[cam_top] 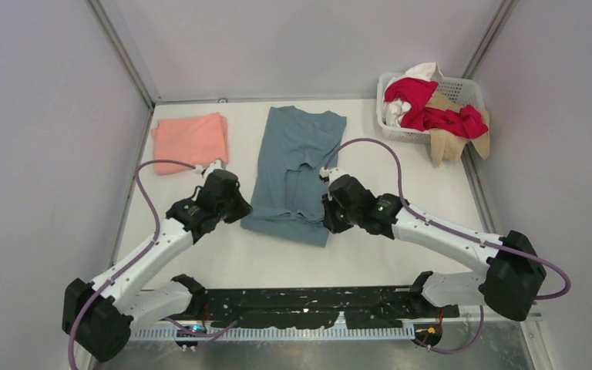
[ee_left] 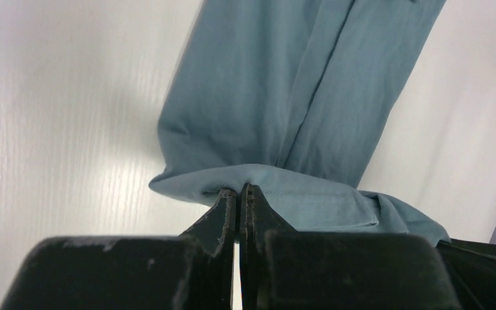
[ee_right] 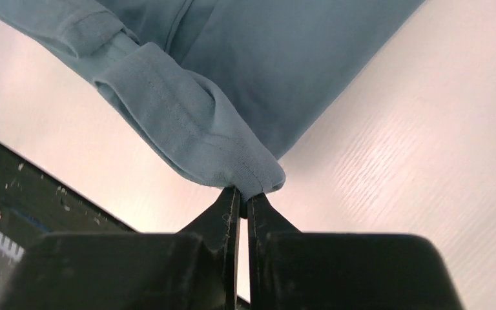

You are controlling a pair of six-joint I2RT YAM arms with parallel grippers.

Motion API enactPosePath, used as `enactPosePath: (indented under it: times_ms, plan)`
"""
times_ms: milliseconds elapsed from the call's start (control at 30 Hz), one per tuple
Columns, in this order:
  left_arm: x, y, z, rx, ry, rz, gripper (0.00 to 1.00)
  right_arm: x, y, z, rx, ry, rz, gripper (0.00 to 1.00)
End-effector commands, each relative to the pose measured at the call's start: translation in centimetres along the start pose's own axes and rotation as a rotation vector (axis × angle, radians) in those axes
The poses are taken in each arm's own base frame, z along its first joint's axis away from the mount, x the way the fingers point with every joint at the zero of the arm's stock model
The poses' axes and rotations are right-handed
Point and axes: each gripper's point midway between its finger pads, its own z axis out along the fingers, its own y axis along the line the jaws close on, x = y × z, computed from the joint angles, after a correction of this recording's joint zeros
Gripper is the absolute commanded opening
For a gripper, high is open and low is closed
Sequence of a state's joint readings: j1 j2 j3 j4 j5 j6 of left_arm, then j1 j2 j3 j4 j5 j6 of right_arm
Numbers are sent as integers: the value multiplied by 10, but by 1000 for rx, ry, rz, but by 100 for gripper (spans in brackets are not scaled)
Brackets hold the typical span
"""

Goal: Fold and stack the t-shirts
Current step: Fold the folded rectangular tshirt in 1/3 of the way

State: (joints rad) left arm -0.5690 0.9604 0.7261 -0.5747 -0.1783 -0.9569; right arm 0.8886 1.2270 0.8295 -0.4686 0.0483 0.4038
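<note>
Currently left gripper [ee_left: 239, 189], right gripper [ee_right: 244, 194] each clamped on blue-grey t-shirt [cam_top: 297, 154] near-edge corners.

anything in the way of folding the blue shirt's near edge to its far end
Nothing visible: left gripper and right gripper pinch the near hem of the blue-grey shirt; the pink shirt and basket sit off to the sides.

place: robot lab cell | evidence: grey panel walls [cam_top: 301, 46]; white table [cam_top: 370, 258]; left arm [cam_top: 150, 254], right arm [cam_top: 447, 237] bolted down
</note>
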Motion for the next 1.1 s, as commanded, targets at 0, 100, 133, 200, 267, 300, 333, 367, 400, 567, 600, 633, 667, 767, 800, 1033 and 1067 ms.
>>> enactPosePath:
  times_ms: [0,100,133,200,267,300,333,367,400,567,600,633,667,767,800,1033,1067]
  plan:
    - [-46,-31,17,44,-55,21,0,-51,-19,4,60,-73,-28,6]
    - [-62,-41,33,42,-31,29,0,-68,-39,11,97,-75,1,7]
    - [-65,-43,39,37,-17,30,0,-76,-48,15,118,-76,10,7]
    - [-72,-44,52,15,6,34,0,-84,-63,20,144,-74,19,7]
    - [-77,-46,64,-6,27,45,0,-90,-75,27,149,-64,38,7]
    - [-79,-48,70,-10,36,50,0,-97,-73,29,126,-73,43,7]
    - [-81,-49,76,-13,45,53,0,-96,-80,36,127,-58,48,7]
    - [-83,-52,82,-12,55,58,0,-102,-79,39,114,-64,49,7]
    - [-84,-53,88,-17,67,59,0,-100,-85,48,117,-45,52,8]
    - [-89,-45,114,-71,119,49,0,-111,-103,71,129,-24,70,9]
    - [-90,-43,118,-80,124,44,0,-113,-105,73,124,-30,74,9]
    - [-91,-42,122,-87,128,41,0,-115,-110,77,129,-28,84,10]
    - [-92,-40,125,-93,131,42,0,-118,-110,79,118,-31,85,11]
    - [-91,-40,133,-87,160,41,11,-118,-119,90,117,-19,101,21]
    - [-93,-38,136,-90,164,35,16,-123,-121,91,117,-29,101,26]
    - [-136,-51,126,-51,101,31,99,-167,-146,86,202,-117,143,77]
    - [-138,-50,120,-56,90,36,100,-171,-143,78,193,-134,142,85]
